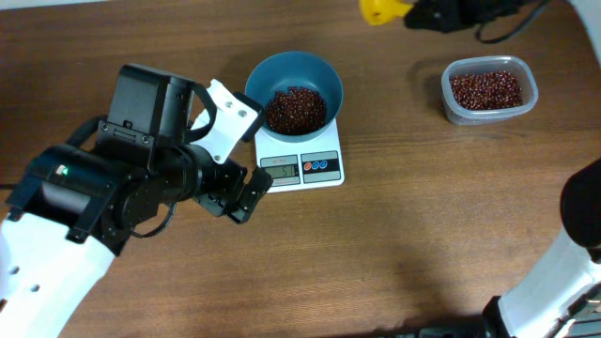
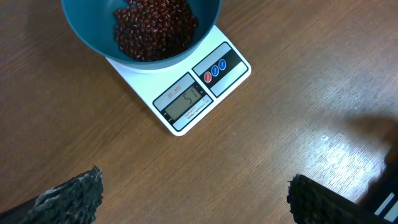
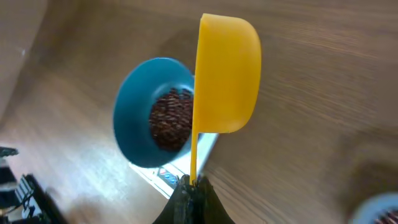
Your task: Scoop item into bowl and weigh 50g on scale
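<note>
The teal-blue bowl (image 1: 294, 68) stands on the white scale (image 1: 324, 169) and holds a heap of reddish-brown beans (image 1: 296, 108). The scale's display shows digits too small to read surely. My left gripper (image 1: 242, 191) is open and empty, well above the table just left of the scale's front; in the left wrist view its fingers (image 2: 196, 202) spread wide, with the scale (image 2: 186, 99), bowl (image 2: 84, 34) and beans (image 2: 155, 28) ahead. My right gripper (image 3: 193, 186) is shut on the handle of a yellow scoop (image 3: 227, 74), behind and to the right of the bowl (image 3: 134, 118). The scoop's hollow faces away, so its contents are hidden. It also shows at the overhead's top edge (image 1: 380, 9).
A clear plastic tub (image 1: 488, 89) with more beans stands at the back right, and its corner shows in the right wrist view (image 3: 379, 208). The left arm's black body (image 1: 103, 188) covers the left of the table. The right arm's white base (image 1: 563, 272) is at the front right.
</note>
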